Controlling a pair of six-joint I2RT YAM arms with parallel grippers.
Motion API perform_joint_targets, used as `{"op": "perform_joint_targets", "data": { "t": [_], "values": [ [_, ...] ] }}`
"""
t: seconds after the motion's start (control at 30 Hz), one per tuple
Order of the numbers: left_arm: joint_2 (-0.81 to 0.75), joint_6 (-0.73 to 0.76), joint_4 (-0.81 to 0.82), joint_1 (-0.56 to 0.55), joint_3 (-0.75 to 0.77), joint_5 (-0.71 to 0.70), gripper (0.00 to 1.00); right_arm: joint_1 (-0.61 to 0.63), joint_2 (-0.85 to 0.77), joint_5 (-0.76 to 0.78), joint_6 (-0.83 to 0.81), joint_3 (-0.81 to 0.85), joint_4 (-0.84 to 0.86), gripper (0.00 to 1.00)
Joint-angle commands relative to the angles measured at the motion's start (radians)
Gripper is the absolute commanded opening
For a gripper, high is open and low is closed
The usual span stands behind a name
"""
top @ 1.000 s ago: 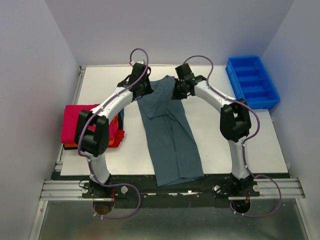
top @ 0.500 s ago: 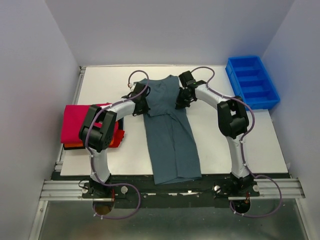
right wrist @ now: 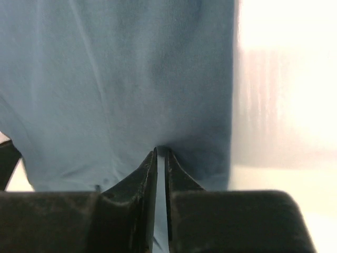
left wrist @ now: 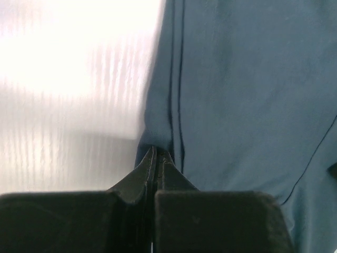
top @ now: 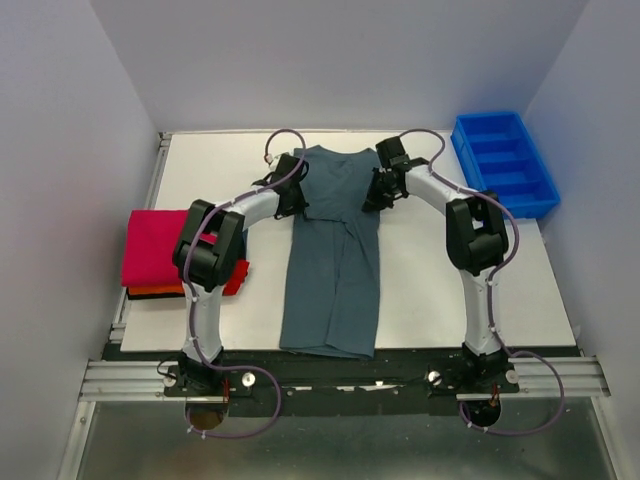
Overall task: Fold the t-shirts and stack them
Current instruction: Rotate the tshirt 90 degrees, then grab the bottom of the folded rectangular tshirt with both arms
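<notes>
The slate grey-blue t-shirt [top: 332, 265] lies lengthwise down the middle of the table, its lower end reaching the near edge. My left gripper [top: 297, 196] is shut on its far left edge, and the wrist view shows the pinched hem [left wrist: 160, 150]. My right gripper [top: 377, 193] is shut on its far right edge [right wrist: 160, 150]. The upper part of the shirt [top: 338, 180] is spread between the two grippers. The crimson-pink t-shirt [top: 152, 247] lies folded at the left on the orange one [top: 158, 291].
A bright blue plastic tray [top: 505, 163] with compartments stands at the back right. The white table [top: 440, 290] is bounded by grey walls at the back and both sides. A metal rail [top: 340, 375] runs along the near edge.
Both grippers have moved apart and down with the shirt's upper edge, spreading it wider. The shirt's body has straightened and its lower end has slid left.
</notes>
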Motion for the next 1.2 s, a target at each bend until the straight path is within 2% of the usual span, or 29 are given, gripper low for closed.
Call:
{"op": "perform_joint_targets", "data": {
  "t": [0.0, 0.13, 0.23, 0.37, 0.47, 0.57, 0.73, 0.87, 1.03, 1.17],
  "values": [
    [-0.128, 0.007, -0.048, -0.001, -0.107, -0.018, 0.04, -0.005, -0.140, -0.016, -0.096, -0.116, 0.052, 0.20],
    [-0.263, 0.013, -0.029, -0.031, -0.208, -0.009, 0.24, 0.004, -0.295, -0.063, -0.119, -0.288, 0.120, 0.21],
    [-0.334, 0.013, -0.018, -0.070, -0.260, -0.001, 0.33, 0.053, -0.414, -0.071, -0.136, -0.441, 0.168, 0.36],
    [-0.318, 0.036, 0.025, -0.085, -0.224, 0.057, 0.35, 0.166, -0.549, 0.002, -0.090, -0.610, 0.168, 0.37],
    [-0.236, 0.059, 0.028, -0.085, -0.114, 0.077, 0.35, 0.281, -0.651, 0.024, 0.008, -0.753, 0.197, 0.37],
    [-0.132, 0.079, 0.019, -0.084, 0.015, 0.076, 0.35, 0.416, -0.749, 0.070, 0.111, -0.850, 0.212, 0.41],
    [0.052, 0.100, 0.003, -0.082, 0.227, 0.091, 0.34, 0.605, -0.760, 0.159, 0.270, -0.881, 0.163, 0.41],
    [0.185, 0.114, -0.008, -0.071, 0.377, 0.154, 0.34, 0.746, -0.680, 0.235, 0.369, -0.798, 0.084, 0.41],
    [0.340, 0.100, -0.078, -0.053, 0.572, 0.195, 0.33, 0.844, -0.562, 0.329, 0.465, -0.668, -0.082, 0.41],
    [0.399, 0.074, -0.083, -0.039, 0.615, 0.241, 0.33, 0.881, -0.504, 0.355, 0.507, -0.614, -0.168, 0.41]
  ]
}}
